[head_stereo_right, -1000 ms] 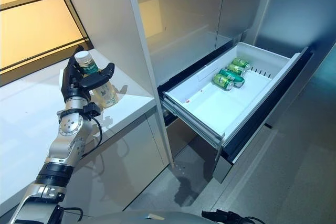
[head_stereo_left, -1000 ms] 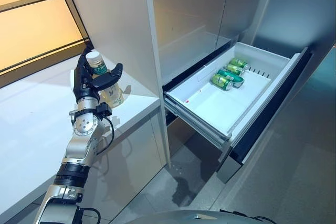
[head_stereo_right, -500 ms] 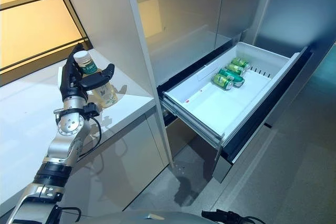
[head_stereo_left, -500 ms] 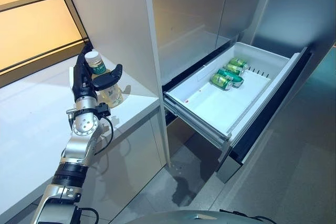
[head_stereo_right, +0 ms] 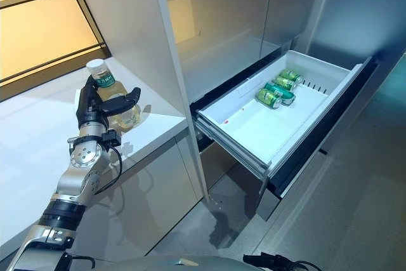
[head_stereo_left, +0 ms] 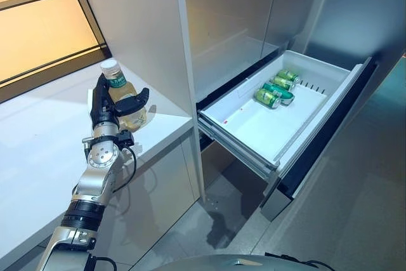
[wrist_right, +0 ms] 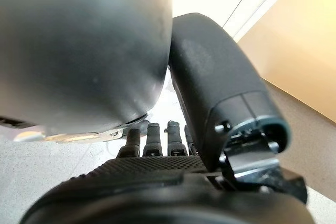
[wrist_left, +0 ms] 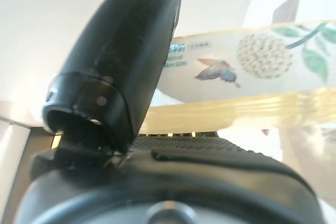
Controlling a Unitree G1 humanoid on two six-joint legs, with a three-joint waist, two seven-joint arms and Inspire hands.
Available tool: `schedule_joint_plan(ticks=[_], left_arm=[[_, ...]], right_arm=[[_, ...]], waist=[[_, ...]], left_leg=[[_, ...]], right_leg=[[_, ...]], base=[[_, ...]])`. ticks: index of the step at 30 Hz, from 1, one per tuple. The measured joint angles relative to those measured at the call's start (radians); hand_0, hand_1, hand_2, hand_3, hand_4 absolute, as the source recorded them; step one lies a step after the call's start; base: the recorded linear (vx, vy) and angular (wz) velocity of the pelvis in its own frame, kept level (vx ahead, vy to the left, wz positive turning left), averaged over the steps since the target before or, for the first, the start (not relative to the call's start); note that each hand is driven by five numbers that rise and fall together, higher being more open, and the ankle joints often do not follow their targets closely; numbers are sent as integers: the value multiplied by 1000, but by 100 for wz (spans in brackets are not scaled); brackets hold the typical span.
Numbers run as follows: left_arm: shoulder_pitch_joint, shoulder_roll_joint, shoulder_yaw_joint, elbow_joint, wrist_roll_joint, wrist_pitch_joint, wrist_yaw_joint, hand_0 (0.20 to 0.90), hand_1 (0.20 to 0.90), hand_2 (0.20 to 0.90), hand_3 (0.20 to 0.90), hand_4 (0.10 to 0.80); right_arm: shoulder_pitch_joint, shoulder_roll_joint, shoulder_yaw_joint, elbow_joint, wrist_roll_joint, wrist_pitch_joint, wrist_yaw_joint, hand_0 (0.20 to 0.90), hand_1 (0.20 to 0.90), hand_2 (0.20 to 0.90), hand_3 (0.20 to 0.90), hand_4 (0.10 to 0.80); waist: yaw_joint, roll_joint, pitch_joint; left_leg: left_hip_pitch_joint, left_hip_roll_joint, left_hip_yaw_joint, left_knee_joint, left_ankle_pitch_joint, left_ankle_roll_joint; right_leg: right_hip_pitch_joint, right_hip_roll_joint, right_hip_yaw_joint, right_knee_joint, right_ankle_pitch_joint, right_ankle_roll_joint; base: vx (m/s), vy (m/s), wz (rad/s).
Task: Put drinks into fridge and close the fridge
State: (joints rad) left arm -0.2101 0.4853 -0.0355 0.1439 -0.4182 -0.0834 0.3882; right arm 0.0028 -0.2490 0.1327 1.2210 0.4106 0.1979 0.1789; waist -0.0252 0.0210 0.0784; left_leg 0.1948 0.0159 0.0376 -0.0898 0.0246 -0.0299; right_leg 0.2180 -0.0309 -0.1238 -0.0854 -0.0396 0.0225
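Observation:
A clear bottle [head_stereo_left: 124, 96] of yellow drink, with a white cap and a green label, stands at the back of the white counter [head_stereo_left: 38, 138]. My left hand [head_stereo_left: 101, 103] is open around it, fingers behind it and thumb across its front. In the left wrist view the thumb [wrist_left: 121, 61] is in front of the bottle [wrist_left: 247, 56]. The fridge drawer [head_stereo_left: 260, 125] is pulled out, with green cans [head_stereo_left: 276, 90] lying at its far end. My right hand [wrist_right: 220, 93] hangs idle with relaxed fingers.
A tall grey fridge side panel [head_stereo_left: 139, 23] stands between the counter and the drawer. Above the drawer are closed, shiny fridge doors. Grey floor lies below the drawer's dark front [head_stereo_left: 330, 131].
My left thumb has stayed open by the bottle. The hand has shifted slightly downward.

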Motion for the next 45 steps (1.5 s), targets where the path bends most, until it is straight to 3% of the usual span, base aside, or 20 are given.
schedule_joint_plan(ticks=[13,15,16,19,20,22,29,38,41,45], left_arm=[[6,-11,0,0,-55,-7,2,900,900,900,900,800],[7,-13,0,0,-60,-17,2,644,644,644,601,501],[7,-19,0,0,-67,-41,3,476,476,476,406,306],[7,-37,0,-1,-102,-98,10,486,486,486,417,317],[9,-43,0,-1,-102,-112,16,462,462,462,389,289],[16,-46,1,-1,-102,-130,26,300,300,300,200,100],[26,-49,1,-1,-101,-182,47,300,300,300,200,100],[28,-49,0,-14,-98,-183,2,300,300,300,200,100],[37,-49,-3,-72,-180,-181,-93,300,300,300,200,100],[49,-82,-38,-156,-446,-157,-325,300,300,300,200,100]], right_arm=[[0,0,0,-1,0,2,0,900,900,900,900,800],[0,0,0,-1,0,2,0,900,900,900,900,800],[1,0,0,-1,1,2,0,900,900,900,900,800],[1,0,0,-1,0,2,0,900,900,900,900,800],[0,0,0,-1,0,2,0,900,900,900,900,800],[1,1,0,-2,0,2,0,900,900,900,900,800],[0,4,0,-2,0,-2,0,900,900,900,900,800],[2,6,29,-22,-25,-45,19,900,900,900,900,800],[23,-2,98,-140,-107,-90,23,900,900,900,900,800],[59,-15,165,-441,-155,-94,41,900,900,900,900,800]], waist=[[0,0,0],[0,0,0],[0,0,0],[1,0,0],[0,-1,1],[0,-2,2],[1,-16,10],[1,-22,14],[2,-35,27],[3,-47,42]], left_leg=[[0,0,0,0,0,0],[0,0,0,0,0,0],[0,0,0,0,0,0],[1,0,0,0,0,0],[1,0,0,0,0,0],[1,0,1,0,0,0],[1,0,2,1,0,0],[0,0,2,1,0,0],[-1,0,1,1,0,0],[-8,-1,-1,2,0,1]], right_leg=[[0,-1,0,0,0,0],[0,-3,0,0,0,0],[0,-4,0,0,0,0],[0,-4,0,0,0,0],[0,-4,0,0,0,0],[0,-4,1,0,0,0],[0,-5,1,0,0,0],[-1,-5,1,0,0,0],[-2,-5,0,0,0,0],[-8,-6,-1,1,1,0]], base=[[0,0,0],[0,0,0],[0,0,0],[0,0,0],[0,0,0],[0,0,0],[0,0,0],[0,0,0],[0,0,0],[-24,-10,1]])
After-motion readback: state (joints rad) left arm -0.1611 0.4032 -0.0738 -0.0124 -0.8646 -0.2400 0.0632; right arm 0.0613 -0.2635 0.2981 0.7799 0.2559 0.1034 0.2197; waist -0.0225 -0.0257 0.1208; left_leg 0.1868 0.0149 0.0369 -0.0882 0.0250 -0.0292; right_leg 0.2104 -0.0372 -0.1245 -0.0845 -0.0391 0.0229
